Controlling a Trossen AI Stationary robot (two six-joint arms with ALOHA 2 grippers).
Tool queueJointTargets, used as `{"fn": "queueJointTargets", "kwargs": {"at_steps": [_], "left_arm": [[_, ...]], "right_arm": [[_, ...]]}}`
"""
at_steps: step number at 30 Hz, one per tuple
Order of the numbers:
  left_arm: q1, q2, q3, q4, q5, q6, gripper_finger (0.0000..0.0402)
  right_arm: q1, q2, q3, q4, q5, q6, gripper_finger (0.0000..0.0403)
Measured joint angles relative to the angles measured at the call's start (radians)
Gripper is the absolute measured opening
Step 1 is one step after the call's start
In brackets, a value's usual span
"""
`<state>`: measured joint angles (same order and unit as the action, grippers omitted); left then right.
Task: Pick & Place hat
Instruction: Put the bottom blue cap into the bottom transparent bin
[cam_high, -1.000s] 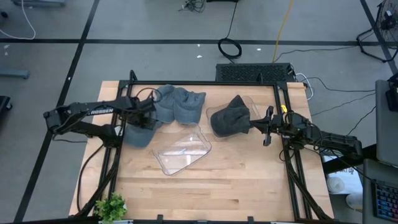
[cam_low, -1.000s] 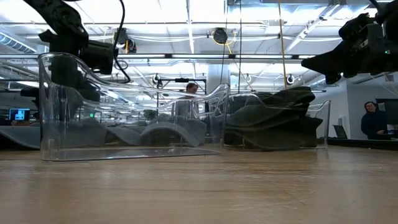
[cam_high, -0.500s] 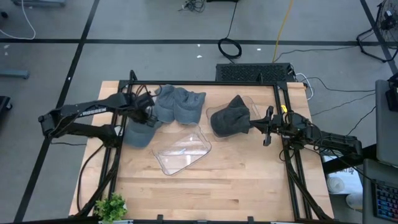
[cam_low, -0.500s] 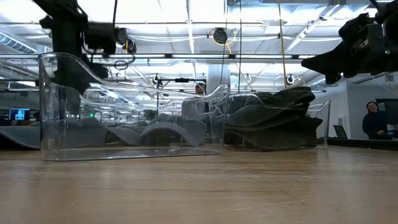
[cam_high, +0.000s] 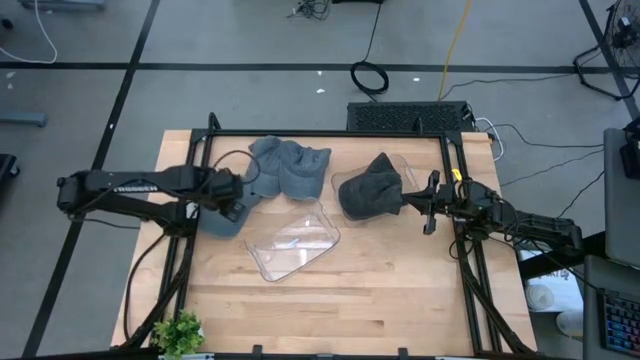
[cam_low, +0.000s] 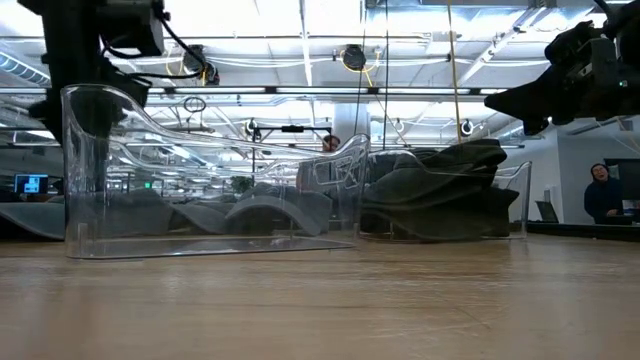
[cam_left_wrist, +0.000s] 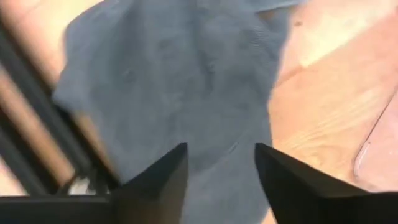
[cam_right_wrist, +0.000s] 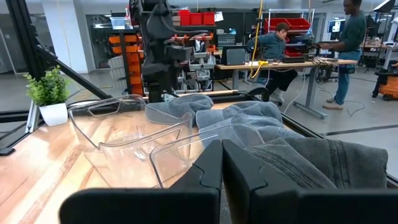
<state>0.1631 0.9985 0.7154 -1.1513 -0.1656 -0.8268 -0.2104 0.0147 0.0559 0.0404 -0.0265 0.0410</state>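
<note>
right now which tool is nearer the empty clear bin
Left. The left tool hovers over a grey hat just beside the empty clear bin; the right tool waits farther off, beyond the filled bin.

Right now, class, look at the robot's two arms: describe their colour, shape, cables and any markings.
Both arms are dark, slender and jointed. The left arm carries pale lettering along its long link, and a black cable loops near its wrist. The left tool ends in two dark, wedge-shaped fingers. The right arm has a small yellow mark near its wrist; the right tool has blocky dark fingers.

Left claw (cam_left_wrist: 221, 171) fingers apart, over grey hat (cam_left_wrist: 174, 81) on wood table (cam_left_wrist: 329, 99); nothing gripped.
</note>
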Motion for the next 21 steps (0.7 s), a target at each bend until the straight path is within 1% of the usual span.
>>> {"fn": "queueJointTargets", "kwargs": {"at_steps": [2, 5, 10, 14, 17, 19, 21], "left_arm": [[-0.022, 0.014, -0.031, 0.066, -0.007, 0.055, 0.0227], [-0.035, 0.044, -0.079, 0.11, -0.008, 0.069, 0.0253], [-0.026, 0.083, -0.147, 0.127, -0.011, 0.057, 0.0263], [-0.027, 0.088, -0.189, 0.188, -0.04, 0.059, 0.0253], [-0.027, 0.086, -0.212, 0.231, -0.061, 0.06, 0.0236], [-0.027, 0.085, -0.219, 0.245, -0.063, 0.068, 0.0214], [-0.027, 0.086, -0.219, 0.249, -0.063, 0.061, 0.0182]], "right_arm": [[0.0, 0.0, 0.0, 0.0, 0.0, 0.0, 0.0], [0.0, 0.0, 0.0, 0.0, 0.0, 0.0, 0.0], [0.0, 0.0, 0.0, 0.0, 0.0, 0.0, 0.0], [0.0, 0.0, 0.0, 0.0, 0.0, 0.0, 0.0], [0.0, 0.0, 0.0, 0.0, 0.0, 0.0, 0.0], [0.0, 0.0, 0.0, 0.0, 0.0, 0.0, 0.0], [0.0, 0.0, 0.0, 0.0, 0.0, 0.0, 0.0]]}}
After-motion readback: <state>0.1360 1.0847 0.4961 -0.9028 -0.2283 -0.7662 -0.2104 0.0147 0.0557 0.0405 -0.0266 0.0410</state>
